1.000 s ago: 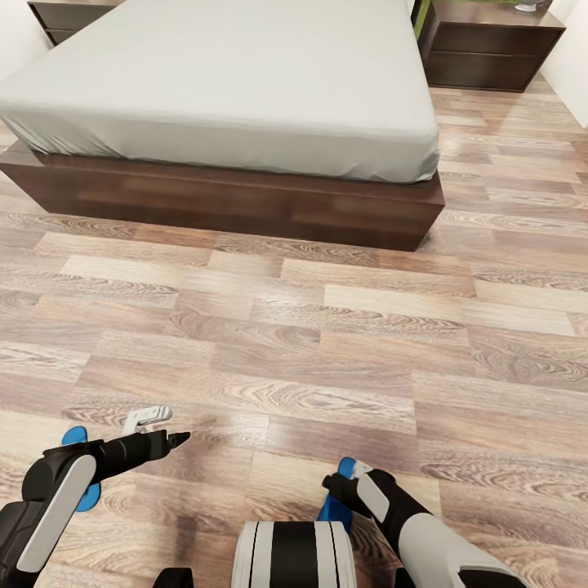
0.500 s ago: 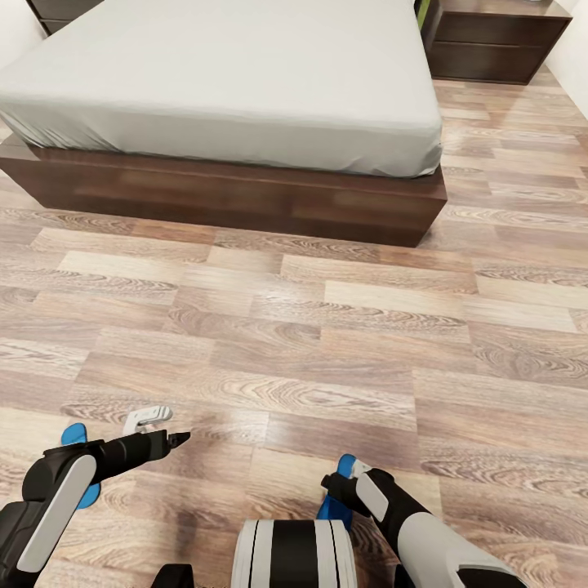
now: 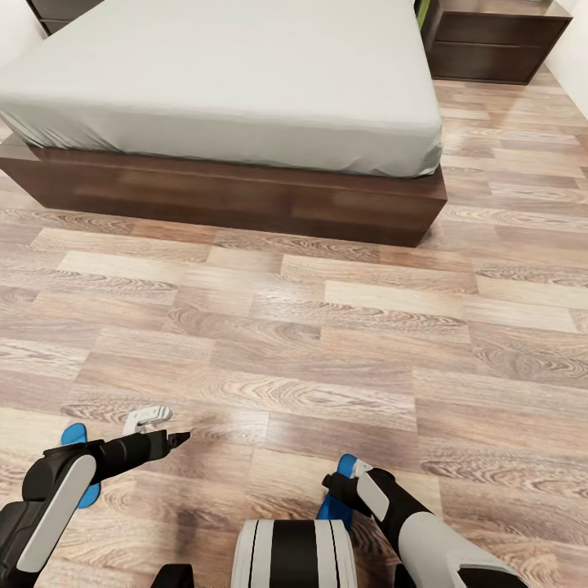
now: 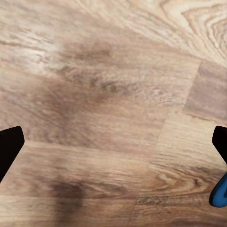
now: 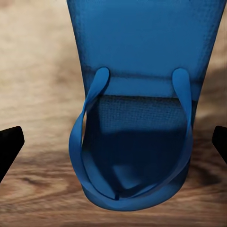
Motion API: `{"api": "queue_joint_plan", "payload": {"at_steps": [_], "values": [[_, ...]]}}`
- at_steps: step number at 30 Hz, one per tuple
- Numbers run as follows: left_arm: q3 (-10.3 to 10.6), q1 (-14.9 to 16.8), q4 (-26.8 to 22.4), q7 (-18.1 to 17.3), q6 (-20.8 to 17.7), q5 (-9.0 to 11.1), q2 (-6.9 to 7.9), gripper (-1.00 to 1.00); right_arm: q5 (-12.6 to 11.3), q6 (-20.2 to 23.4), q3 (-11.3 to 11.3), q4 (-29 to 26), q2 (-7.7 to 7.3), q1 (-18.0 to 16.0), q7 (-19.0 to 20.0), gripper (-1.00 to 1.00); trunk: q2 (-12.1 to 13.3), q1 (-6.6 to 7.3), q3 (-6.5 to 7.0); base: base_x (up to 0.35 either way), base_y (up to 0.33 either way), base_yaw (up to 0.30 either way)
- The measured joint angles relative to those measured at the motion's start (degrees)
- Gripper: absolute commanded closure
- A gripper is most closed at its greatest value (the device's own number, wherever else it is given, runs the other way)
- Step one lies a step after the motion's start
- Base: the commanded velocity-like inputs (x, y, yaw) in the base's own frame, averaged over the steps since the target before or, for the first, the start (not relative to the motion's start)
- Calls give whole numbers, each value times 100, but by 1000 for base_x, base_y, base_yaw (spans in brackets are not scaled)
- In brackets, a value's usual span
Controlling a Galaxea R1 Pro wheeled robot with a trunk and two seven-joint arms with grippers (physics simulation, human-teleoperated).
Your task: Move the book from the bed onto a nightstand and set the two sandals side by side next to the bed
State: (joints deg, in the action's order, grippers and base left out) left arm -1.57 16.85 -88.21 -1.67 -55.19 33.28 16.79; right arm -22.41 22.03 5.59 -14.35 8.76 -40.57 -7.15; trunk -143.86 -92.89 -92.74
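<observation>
Our right gripper [image 5: 113,142] hangs wide open, empty, over one blue sandal [image 5: 137,104] for pickup; the left gripper [image 3: 159,429], likewise spread and empty, sits near the other sandal [image 3: 75,435], well short of the bed [image 3: 229,106].

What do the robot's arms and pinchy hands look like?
Both arms are chunky and black with smooth white panels along them. The left gripper has two black pointed fingers. The right gripper's black fingertips show at the edges of its wrist view. No cables or markings are visible.
</observation>
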Motion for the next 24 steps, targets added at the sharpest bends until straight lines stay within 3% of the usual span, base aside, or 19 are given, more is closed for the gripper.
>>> {"api": "queue_joint_plan", "payload": {"at_steps": [7,24], "values": [[3,0,0,0,0,-1,0,-100,7,-1,1,0,-5,-17,-1,-100,-7,-13,-110,0,0,0],[3,0,0,0,0,0,0,-100,17,-3,2,0,-3,-47,-4,-100,-7,-13,-111,0,0,0]]}}
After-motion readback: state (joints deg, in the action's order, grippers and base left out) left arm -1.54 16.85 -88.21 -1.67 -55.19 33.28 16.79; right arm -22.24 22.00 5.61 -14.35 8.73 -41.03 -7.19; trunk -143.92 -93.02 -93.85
